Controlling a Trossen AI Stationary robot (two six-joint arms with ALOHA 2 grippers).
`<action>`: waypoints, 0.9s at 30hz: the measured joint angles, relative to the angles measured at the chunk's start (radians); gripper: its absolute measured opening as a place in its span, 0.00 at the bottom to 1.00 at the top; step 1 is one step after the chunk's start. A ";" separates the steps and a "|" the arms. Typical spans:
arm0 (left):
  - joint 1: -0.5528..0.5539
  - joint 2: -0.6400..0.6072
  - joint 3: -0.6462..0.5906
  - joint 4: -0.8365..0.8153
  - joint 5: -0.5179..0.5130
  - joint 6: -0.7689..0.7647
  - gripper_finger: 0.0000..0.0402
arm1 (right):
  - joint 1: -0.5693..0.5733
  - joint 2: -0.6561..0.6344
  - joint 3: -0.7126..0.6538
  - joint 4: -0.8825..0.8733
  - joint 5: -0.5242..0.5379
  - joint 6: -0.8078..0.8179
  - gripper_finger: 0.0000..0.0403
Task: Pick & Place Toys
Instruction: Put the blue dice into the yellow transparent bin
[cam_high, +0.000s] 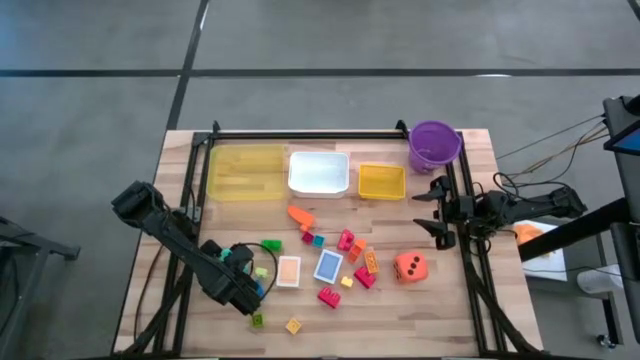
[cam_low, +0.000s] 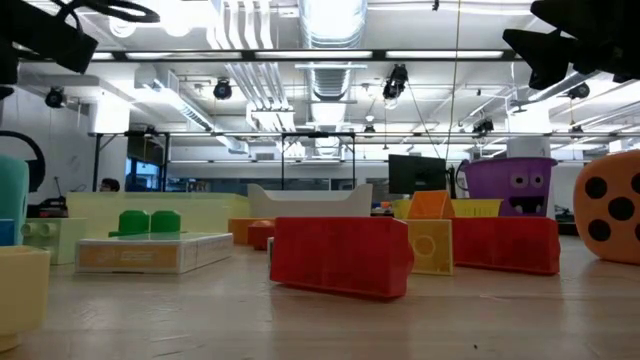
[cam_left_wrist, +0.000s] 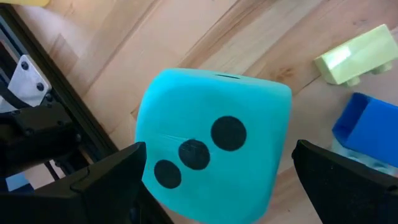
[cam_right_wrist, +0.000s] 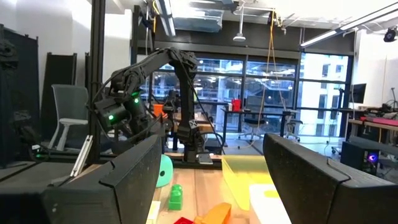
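A teal die (cam_left_wrist: 214, 137) with three black dots facing up rests on the wood at the table's near left. My left gripper (cam_high: 240, 285) hovers over it, pointing steeply down, open, with one finger (cam_left_wrist: 106, 180) on each side of the die and no touch showing. The die also shows in the low view (cam_low: 10, 200). The orange die (cam_high: 410, 266), a blue card (cam_high: 328, 266), an orange card (cam_high: 288, 270) and several small blocks (cam_high: 350, 250) lie mid-table. My right gripper (cam_high: 440, 210) waits open at the right edge.
A pale green block (cam_left_wrist: 357, 56) and a blue block (cam_left_wrist: 367, 127) lie close beside the teal die. Along the far edge stand a yellow tray (cam_high: 245, 172), a white tray (cam_high: 319, 173), a small yellow tray (cam_high: 381, 181) and a purple bucket (cam_high: 434, 145). A black frame rail (cam_left_wrist: 68, 106) runs nearby.
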 joint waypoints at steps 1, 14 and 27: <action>0.000 0.000 -0.008 0.009 0.002 0.000 1.00 | 0.000 0.000 0.000 0.000 0.000 0.000 0.69; 0.000 -0.004 -0.078 0.053 -0.021 0.015 1.00 | 0.000 0.000 0.000 0.000 0.000 -0.001 0.69; 0.000 -0.006 -0.112 0.076 -0.023 -0.037 1.00 | 0.000 0.000 0.000 -0.001 0.000 -0.004 0.69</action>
